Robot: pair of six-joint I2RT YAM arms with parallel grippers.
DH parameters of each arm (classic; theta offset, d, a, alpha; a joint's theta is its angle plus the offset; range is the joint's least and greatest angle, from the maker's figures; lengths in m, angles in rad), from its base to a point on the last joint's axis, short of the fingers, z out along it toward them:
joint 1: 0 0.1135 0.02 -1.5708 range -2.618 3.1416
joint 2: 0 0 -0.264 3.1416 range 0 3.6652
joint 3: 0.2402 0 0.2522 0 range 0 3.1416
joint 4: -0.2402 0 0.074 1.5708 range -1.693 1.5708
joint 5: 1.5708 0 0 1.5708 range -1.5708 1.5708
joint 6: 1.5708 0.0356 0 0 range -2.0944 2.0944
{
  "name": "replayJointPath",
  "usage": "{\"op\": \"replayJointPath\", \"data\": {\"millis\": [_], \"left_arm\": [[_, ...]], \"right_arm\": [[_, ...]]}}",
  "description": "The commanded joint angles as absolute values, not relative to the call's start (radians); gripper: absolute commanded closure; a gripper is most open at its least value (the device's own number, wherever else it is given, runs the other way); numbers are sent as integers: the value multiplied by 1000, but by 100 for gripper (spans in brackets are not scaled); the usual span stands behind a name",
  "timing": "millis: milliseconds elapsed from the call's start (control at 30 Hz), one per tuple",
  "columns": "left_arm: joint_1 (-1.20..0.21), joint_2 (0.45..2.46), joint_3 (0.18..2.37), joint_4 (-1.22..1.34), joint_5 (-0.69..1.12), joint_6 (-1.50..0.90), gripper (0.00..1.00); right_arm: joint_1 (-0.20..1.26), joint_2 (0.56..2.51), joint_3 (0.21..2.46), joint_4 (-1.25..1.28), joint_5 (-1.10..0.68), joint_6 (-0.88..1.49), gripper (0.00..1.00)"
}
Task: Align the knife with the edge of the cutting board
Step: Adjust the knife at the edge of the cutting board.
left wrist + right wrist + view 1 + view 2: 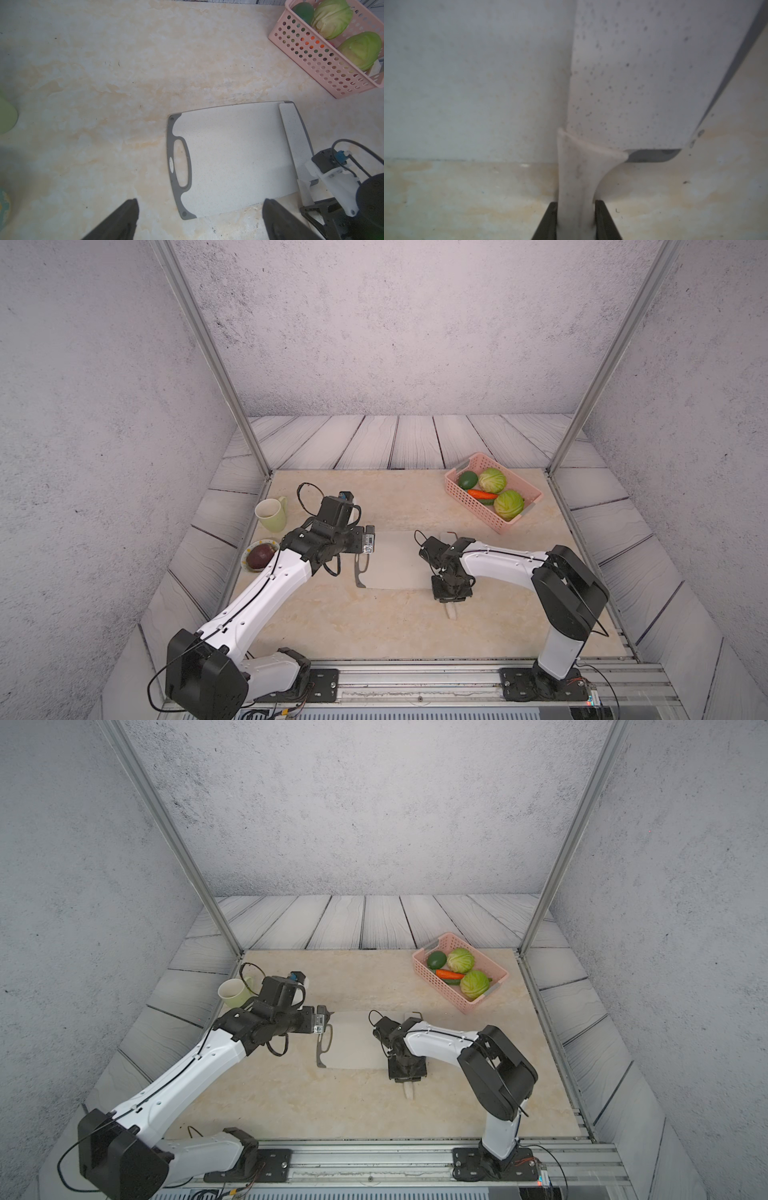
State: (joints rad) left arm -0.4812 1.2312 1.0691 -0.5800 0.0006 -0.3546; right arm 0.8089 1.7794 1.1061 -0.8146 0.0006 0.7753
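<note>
The off-white cutting board (395,560) (357,1044) lies flat mid-table, and its grey handle-slot end (179,164) points toward the left arm. The knife lies with its speckled cream blade (295,137) (643,72) along the board's opposite grey-trimmed end. Its whitish handle (575,187) (452,610) sticks out past the board's near edge. My right gripper (576,204) (451,597) (408,1075) is shut on that handle. My left gripper (201,200) (369,545) hovers open above the slot end with nothing between its fingers.
A pink perforated basket (473,506) (315,60) with two cabbages, an avocado and a carrot stands at the back right. A green mug (272,514) and a small dish with a dark fruit (259,556) sit at the left table edge. Metal posts stand at the back corners.
</note>
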Motion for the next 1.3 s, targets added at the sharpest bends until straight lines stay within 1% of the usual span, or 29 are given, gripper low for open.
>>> {"op": "replayJointPath", "data": {"millis": [0, 467, 1267], "left_arm": [[-491, 1222, 1089, -597, -26, -339, 2], [-495, 1223, 1089, -598, -32, -337, 2], [-495, 1224, 1089, -597, -30, -337, 2]], "right_arm": [[815, 1766, 1135, -837, 35, 792, 80], [815, 1775, 1170, -868, 81, 816, 83], [815, 1787, 1137, -836, 50, 824, 83]]}}
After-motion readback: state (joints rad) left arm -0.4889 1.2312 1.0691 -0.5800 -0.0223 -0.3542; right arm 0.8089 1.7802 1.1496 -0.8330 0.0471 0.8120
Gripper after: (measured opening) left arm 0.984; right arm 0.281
